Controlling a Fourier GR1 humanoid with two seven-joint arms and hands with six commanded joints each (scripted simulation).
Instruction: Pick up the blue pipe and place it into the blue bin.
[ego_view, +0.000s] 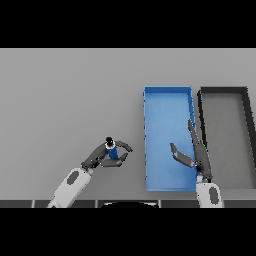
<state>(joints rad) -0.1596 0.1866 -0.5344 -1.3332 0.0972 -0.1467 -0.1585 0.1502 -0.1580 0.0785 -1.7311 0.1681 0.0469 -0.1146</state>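
Two bins, no readable labels. Left hand (106, 156) curled around blue pipe (112, 150) left of blue bin (166, 95); right hand (192, 152) spread over it; black bin (223, 90) adjacent.

Bare table between left hand (102, 156) and blue bin (167, 95); right hand (192, 152) hangs over bin.

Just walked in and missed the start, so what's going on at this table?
The left robot hand has its fingers curled round the blue pipe, on the grey table left of the blue bin. The pipe is not in the bin yet. The right robot hand hangs open over the bin's right side, holding nothing. A dark bin stands right beside the blue one.
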